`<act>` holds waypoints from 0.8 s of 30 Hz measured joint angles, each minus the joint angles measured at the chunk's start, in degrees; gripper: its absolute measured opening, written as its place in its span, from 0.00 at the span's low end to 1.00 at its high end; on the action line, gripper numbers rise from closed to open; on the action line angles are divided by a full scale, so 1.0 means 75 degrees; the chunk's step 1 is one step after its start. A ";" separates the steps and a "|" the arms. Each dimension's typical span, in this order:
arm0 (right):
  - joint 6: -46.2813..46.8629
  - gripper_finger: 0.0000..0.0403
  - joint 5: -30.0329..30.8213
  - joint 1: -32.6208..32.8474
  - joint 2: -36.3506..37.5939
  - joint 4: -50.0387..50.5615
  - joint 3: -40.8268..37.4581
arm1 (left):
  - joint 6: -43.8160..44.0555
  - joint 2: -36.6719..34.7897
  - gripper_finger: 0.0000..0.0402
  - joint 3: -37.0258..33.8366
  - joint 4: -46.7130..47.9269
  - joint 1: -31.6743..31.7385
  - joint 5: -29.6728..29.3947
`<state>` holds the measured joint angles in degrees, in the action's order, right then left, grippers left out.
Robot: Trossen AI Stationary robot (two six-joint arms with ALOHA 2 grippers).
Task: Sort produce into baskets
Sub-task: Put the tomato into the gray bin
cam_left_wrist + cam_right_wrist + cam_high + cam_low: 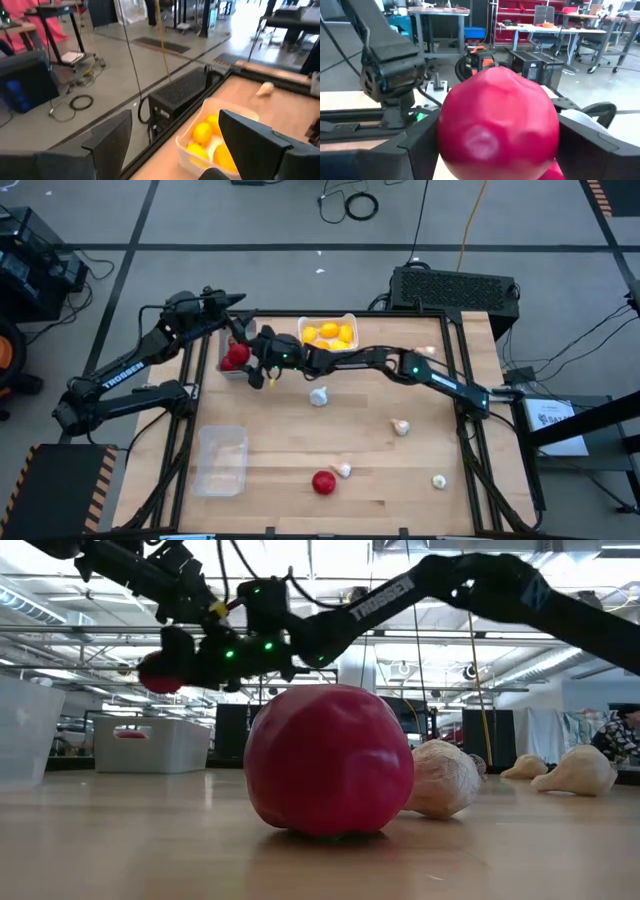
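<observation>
My right gripper (243, 359) reaches across from the table's right and is shut on a red tomato (497, 125), above the grey tray (223, 368) at the far left. In the low view the held tomato (160, 672) hangs above that tray (150, 745), which holds another tomato (130, 733). My left gripper (175, 145) is open and empty, up beside the grey tray's far end (240, 315). The white tray (330, 335) holds several lemons (202, 134). A second loose tomato (323, 482) rests on the table near the front. My right gripper pinches the tomato between its two fingers (415, 145), one on each side of its round body (450, 135). The fingers come roughly level from the table's right. The tomato is lifted clear, above the grey tray.
The clear tray (222, 460) stands at the front left. Garlic bulbs lie loose on the table: one mid-table (319, 395), one to its right (400, 426), one by the loose tomato (343, 470), one front right (438, 480), one far right (425, 352).
</observation>
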<state>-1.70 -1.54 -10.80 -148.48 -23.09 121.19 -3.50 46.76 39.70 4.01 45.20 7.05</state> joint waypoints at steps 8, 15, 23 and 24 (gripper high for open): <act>-0.0339 0.77 0.0422 -0.0019 -0.0450 0.0061 0.0259 | -0.0176 0.0033 0.76 0.0000 0.0256 0.0078 0.0008; -0.0327 0.82 0.0420 -0.0065 -0.0450 0.0347 0.0261 | -0.0178 0.0319 0.76 0.0000 0.0359 0.0063 0.0008; -0.0302 0.92 0.0415 -0.0138 -0.0447 0.0466 0.0261 | -0.0182 0.0746 0.76 0.0000 0.0192 0.0063 0.0008; -0.0329 0.93 0.0410 -0.0133 -0.0447 0.0461 0.0261 | -0.0192 0.0761 0.76 0.0000 0.0095 0.0064 0.0008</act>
<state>-4.16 1.53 -11.79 -151.83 -19.63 123.15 -4.94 52.47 39.70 4.72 45.68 7.11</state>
